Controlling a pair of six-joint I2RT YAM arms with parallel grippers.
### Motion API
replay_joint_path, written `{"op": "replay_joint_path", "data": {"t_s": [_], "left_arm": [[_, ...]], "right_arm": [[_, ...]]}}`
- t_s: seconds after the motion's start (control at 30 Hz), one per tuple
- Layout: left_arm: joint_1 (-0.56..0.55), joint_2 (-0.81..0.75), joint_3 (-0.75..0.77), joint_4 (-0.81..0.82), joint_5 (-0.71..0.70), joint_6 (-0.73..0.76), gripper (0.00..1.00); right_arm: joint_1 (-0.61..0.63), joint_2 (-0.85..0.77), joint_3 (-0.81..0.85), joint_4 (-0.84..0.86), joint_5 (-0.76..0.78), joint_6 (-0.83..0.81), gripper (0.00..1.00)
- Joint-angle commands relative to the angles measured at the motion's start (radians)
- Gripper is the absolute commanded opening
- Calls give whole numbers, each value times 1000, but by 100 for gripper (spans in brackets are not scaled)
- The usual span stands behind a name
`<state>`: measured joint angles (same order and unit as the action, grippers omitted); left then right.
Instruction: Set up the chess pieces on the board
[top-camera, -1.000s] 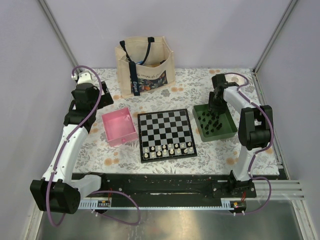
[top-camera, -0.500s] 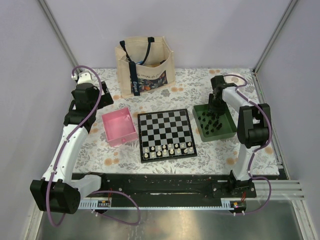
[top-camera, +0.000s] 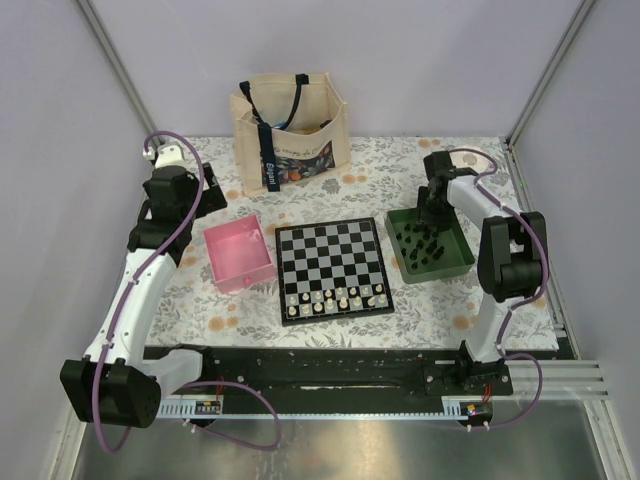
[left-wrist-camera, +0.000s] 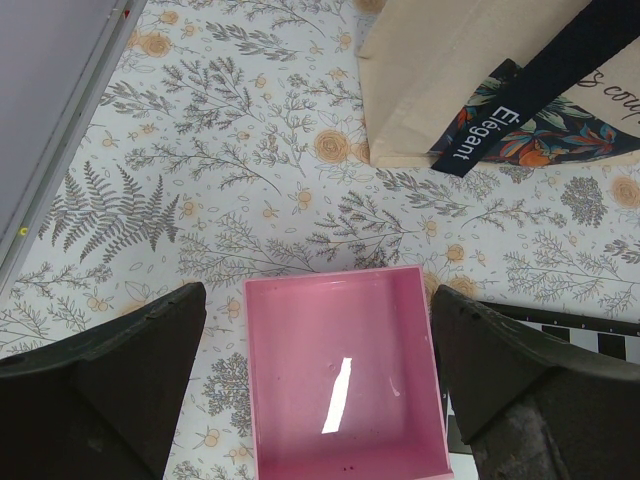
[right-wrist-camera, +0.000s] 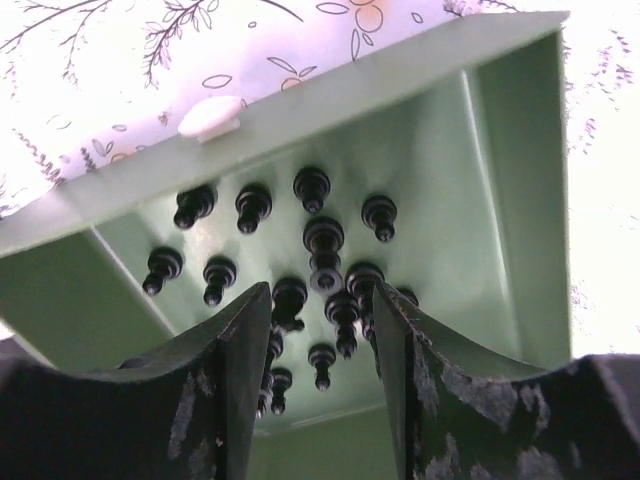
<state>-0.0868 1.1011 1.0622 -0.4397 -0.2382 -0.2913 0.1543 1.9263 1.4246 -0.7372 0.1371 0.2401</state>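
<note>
Many chess pieces (right-wrist-camera: 323, 240) lie in the green tray (right-wrist-camera: 500, 200), right of the board (top-camera: 330, 245). The right gripper (right-wrist-camera: 320, 300), jaws apart and empty, has barely shifted above them, but is already low in the tray.

You are looking at two arms: left arm (top-camera: 140, 260), right arm (top-camera: 500, 250). Two trays: pink tray (top-camera: 240, 255), green tray (top-camera: 445, 268). One board (top-camera: 330, 250). One bag (top-camera: 290, 120). Black pieces (right-wrist-camera: 323, 240): you can count at least a dozen; overlap hides the total. White pieces (top-camera: 335, 297): too small to count.
</note>
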Motion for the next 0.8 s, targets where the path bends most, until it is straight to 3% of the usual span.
{"op": "replay_joint_path", "data": {"t_s": [0.0,0.17,0.77], "left_arm": [[4,-3,2,29,17,11,99],[2,-4,2,29,17,11,99],[4,-6,4,29,22,11,99]], "right_arm": [[-1,-160,-32,39,28,7,55],[-24,-234,-102,65,82,34,54],[-96,-72,-30,70,3,122,45]]}}
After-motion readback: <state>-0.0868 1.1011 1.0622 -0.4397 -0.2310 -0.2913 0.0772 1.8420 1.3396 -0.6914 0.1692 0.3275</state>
